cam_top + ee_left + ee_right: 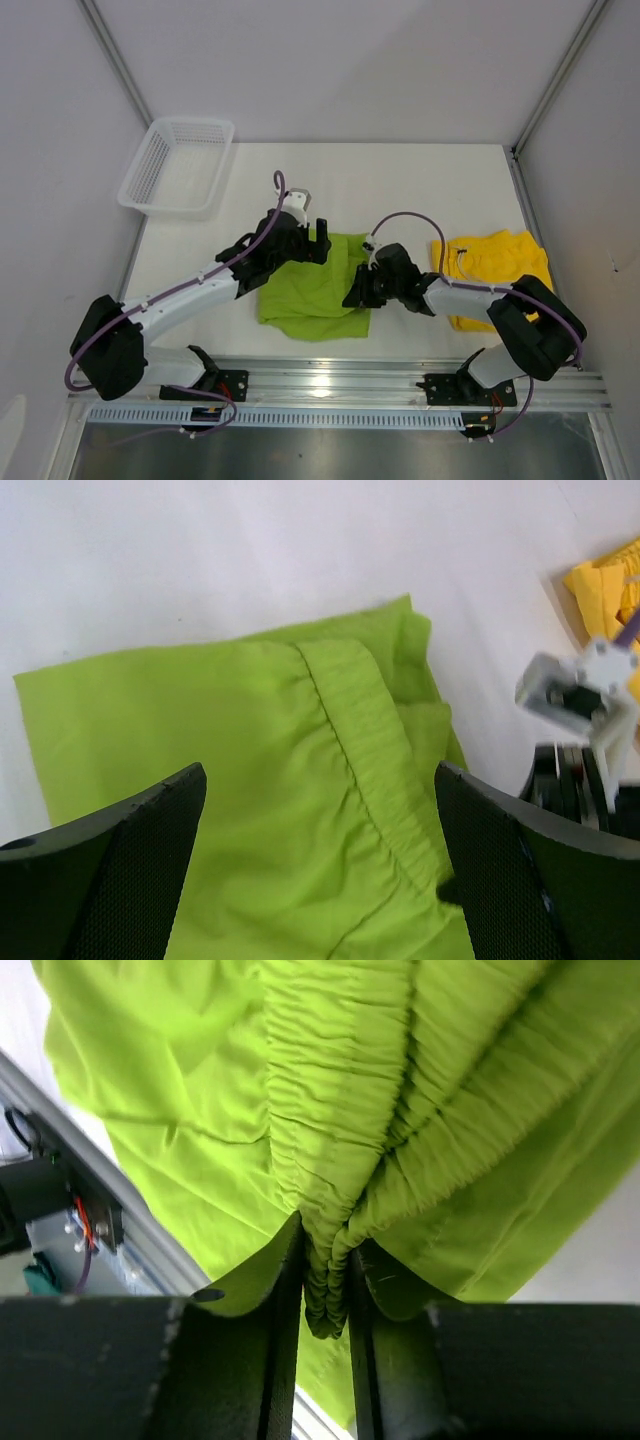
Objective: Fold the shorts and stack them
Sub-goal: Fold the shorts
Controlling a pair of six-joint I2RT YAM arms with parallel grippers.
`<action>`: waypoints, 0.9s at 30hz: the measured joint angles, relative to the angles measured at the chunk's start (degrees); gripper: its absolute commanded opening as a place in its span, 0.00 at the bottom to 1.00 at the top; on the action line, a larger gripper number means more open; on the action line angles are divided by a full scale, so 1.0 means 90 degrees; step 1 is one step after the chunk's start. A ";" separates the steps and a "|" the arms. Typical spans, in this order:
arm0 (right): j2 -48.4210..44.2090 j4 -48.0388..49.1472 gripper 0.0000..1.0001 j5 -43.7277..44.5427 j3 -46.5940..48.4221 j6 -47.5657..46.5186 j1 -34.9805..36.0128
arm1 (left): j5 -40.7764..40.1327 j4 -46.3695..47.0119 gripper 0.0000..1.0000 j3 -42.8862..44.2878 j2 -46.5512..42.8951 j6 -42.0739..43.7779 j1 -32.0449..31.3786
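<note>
Lime green fabric shorts flat near the middle of the white table, near hem close to the silver metal rail along the front edge. Little spare room there. Far more behind: a wide bare stretch of table up to the back wall. Bright yellow fabric shorts rumpled at the right, white drawstring showing, close to the table's right edge. Apart from the green pair, with a strip of bare table between them. White plastic mesh basket at the far left corner, well apart from both pairs.

By count: two pairs of shorts, one basket, two arms, two grippers.

Left gripper over the far edge of the green pair, jaws spread wide with nothing between them. From its own wrist camera, hanging above the gathered elastic waistband. Right gripper at the right edge of the same pair. Pinched tight on a bunched fold of that gathered waistband, with fabric fanning out above the fingers.

Smooth, plain white table. Pale walls on three sides, with slim metal posts at the back corners.
</note>
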 measured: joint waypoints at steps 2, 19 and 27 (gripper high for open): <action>0.0000 0.0100 0.35 0.0097 -0.0044 0.0170 0.0345 | 0.0114 0.0002 0.97 0.0080 0.0126 0.0010 0.0141; -0.1037 -0.0449 0.73 0.0515 -0.0010 0.0702 0.0967 | 0.0833 -0.0102 0.93 0.0442 0.0967 0.0228 0.0410; -0.1382 -0.0692 0.68 0.0330 -0.0029 0.0515 -0.0168 | 0.0874 -0.0119 0.99 0.0590 0.1188 0.0274 0.0345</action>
